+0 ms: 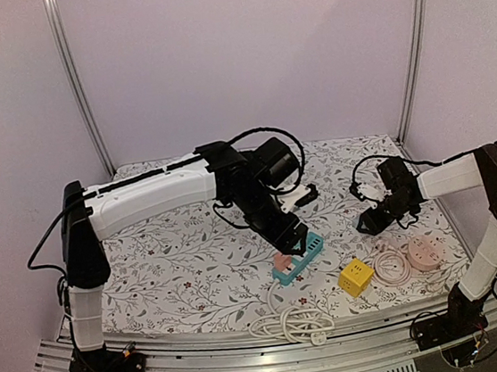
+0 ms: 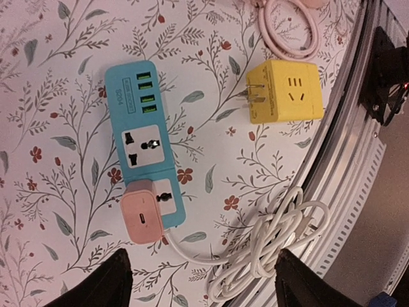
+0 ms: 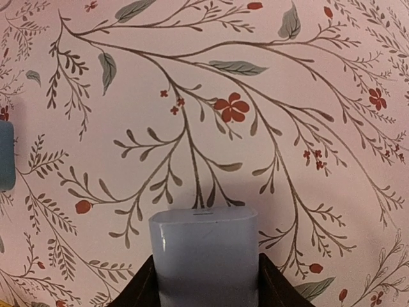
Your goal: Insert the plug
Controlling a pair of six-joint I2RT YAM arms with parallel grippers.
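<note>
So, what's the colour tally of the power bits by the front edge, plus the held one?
Blue: 1, power strip
Pink: 2, charger in the strip, round unit
Yellow: 1, cube adapter
Light blue: 1, plug in right gripper
Total: 5

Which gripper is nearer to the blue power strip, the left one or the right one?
Left. The left gripper is just above the blue power strip; the right gripper, holding a light blue plug, is off to its right.
</note>
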